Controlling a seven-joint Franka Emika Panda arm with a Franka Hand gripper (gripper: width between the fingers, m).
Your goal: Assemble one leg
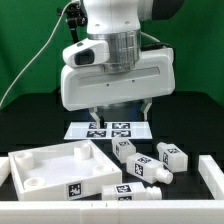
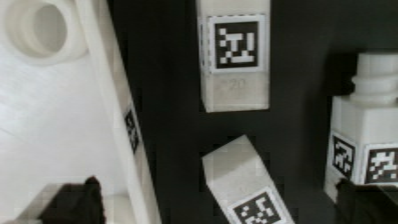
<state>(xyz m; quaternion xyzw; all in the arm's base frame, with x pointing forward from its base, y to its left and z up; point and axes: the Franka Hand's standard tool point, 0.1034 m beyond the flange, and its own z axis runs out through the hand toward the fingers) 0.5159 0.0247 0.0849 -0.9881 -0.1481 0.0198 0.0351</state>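
Several white legs with black-and-white tags lie on the black table right of the large white panel. One leg is nearest the panel, another lies in front of it, one is further right and one is at the front. My gripper hangs open and empty above them, in front of the marker board. In the wrist view I see the panel's rim, one leg, a tilted leg between the jaws of my gripper, and a third leg.
A white bar lies at the exterior view's right edge. A low white rail runs along the front left. A green backdrop stands behind the table, with a white cable hanging at the exterior view's left.
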